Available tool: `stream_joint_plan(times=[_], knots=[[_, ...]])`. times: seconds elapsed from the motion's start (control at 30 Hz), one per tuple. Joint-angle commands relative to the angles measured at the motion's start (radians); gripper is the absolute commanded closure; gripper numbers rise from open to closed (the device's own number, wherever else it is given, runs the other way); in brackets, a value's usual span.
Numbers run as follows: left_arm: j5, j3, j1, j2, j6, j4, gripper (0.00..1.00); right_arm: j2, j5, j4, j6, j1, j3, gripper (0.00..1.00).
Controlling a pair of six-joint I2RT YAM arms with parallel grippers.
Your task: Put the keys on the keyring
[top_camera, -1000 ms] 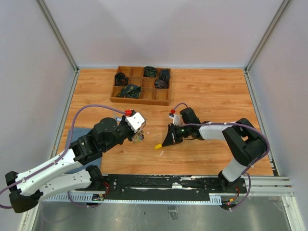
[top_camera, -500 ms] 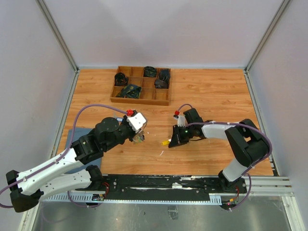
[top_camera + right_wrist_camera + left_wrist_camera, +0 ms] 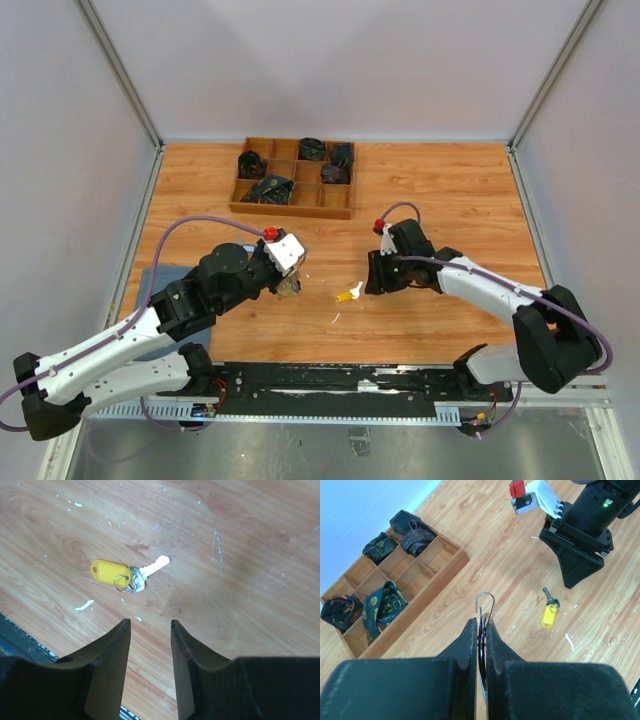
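Note:
My left gripper (image 3: 481,622) is shut on the keyring (image 3: 485,593), a thin silver wire loop that sticks up past its fingertips. It hangs over the left middle of the table (image 3: 290,285). A key with a yellow head (image 3: 349,293) lies flat on the wood between the two arms, also visible in the left wrist view (image 3: 549,616). In the right wrist view the yellow-headed key (image 3: 110,572) lies with its silver blade pointing right, a little ahead of my right gripper (image 3: 149,623). That gripper (image 3: 376,276) is open with nothing between its fingers, just right of the key.
A wooden compartment tray (image 3: 292,208) with dark rolled cloths stands at the back of the table, also seen in the left wrist view (image 3: 422,614). White flecks dot the wood near the key. The metal rail runs along the near edge.
My right gripper carried the yellow-headed key a little to the right, opened and let it go onto the table, then drew back right. The left arm has not moved.

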Motion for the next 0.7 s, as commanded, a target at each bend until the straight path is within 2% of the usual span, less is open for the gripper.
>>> stream_joint_plan(times=[0.0, 0.2, 0.43, 0.57, 0.67], knots=[[-0.032, 0.03, 0.008, -0.004, -0.003, 0.071, 1.0, -0.051, 0.274, -0.101, -0.029, 0.125, 0.06, 0.59], [-0.059, 0.02, 0.053, -0.014, -0.06, 0.073, 0.99, 0.045, 0.423, -0.136, 0.013, 0.294, 0.149, 0.52], [-0.081, 0.015, 0.075, -0.052, -0.063, 0.055, 0.99, 0.219, 0.561, -0.203, 0.061, 0.389, 0.282, 0.44], [-0.078, 0.016, 0.076, -0.061, -0.058, 0.046, 1.0, 0.311, 0.609, -0.236, 0.064, 0.409, 0.331, 0.44], [-0.075, 0.015, 0.076, -0.066, -0.058, 0.042, 1.0, 0.345, 0.611, -0.241, 0.064, 0.412, 0.343, 0.48]])
